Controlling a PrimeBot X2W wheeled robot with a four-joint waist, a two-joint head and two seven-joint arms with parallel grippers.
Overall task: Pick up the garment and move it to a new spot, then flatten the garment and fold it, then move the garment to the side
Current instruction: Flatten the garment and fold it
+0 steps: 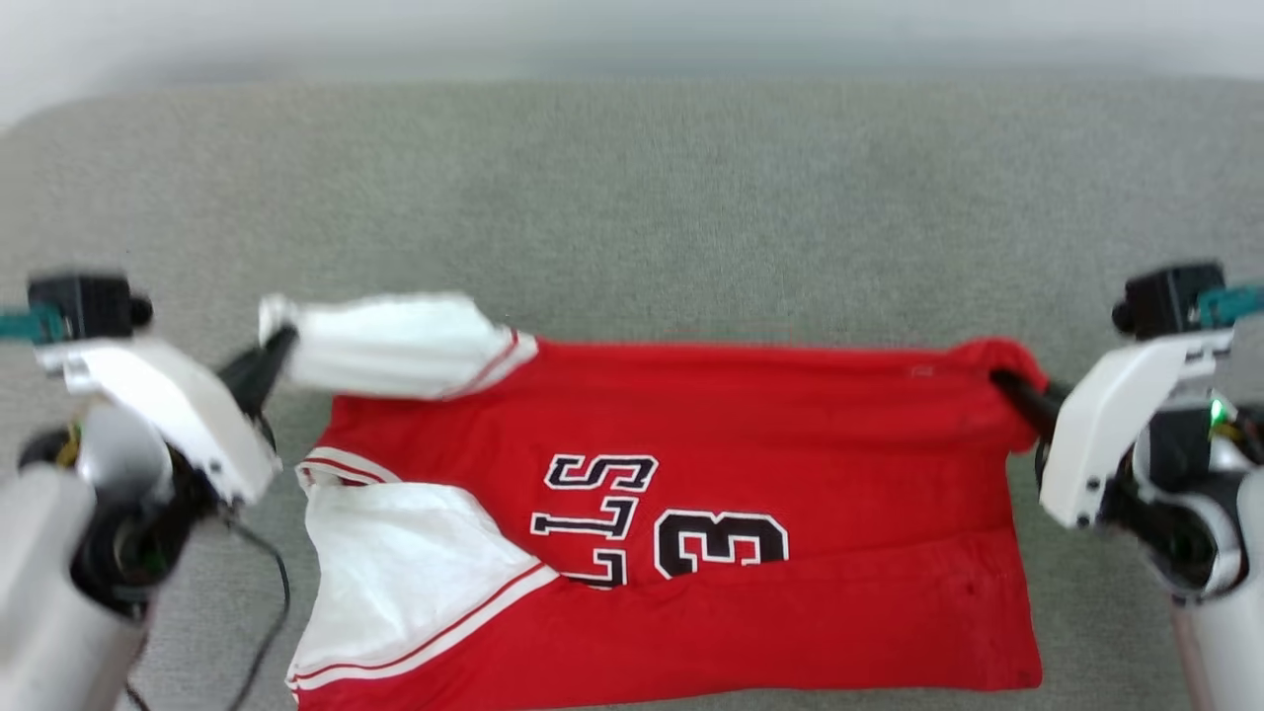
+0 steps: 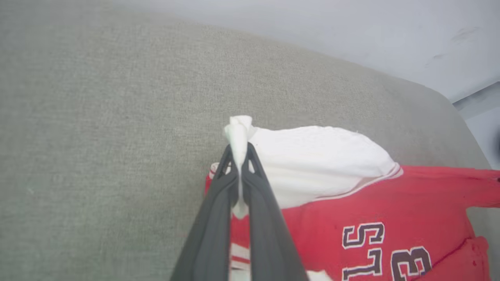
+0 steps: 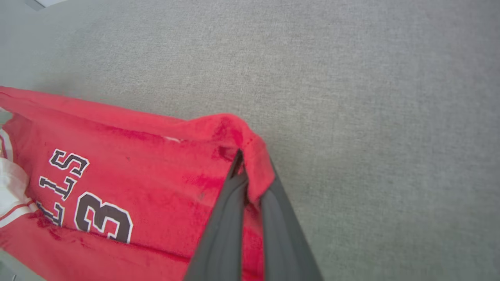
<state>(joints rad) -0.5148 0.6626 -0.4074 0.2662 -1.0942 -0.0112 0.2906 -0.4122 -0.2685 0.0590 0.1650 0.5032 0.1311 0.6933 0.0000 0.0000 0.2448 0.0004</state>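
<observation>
The garment, a red shirt with white sleeves, striped trim and black letters and a "3", lies stretched sideways across the grey surface, its lower part folded over. My left gripper is shut on the tip of the upper white sleeve, which pokes out between the fingers. My right gripper is shut on the garment's red far corner, the cloth draped over its fingers. The span of the garment between the two grippers is pulled fairly straight. A second white sleeve lies flat at the lower left.
The grey fabric surface runs wide behind and beside the shirt, with a pale wall beyond its rounded back edge. A dark cable hangs by my left arm.
</observation>
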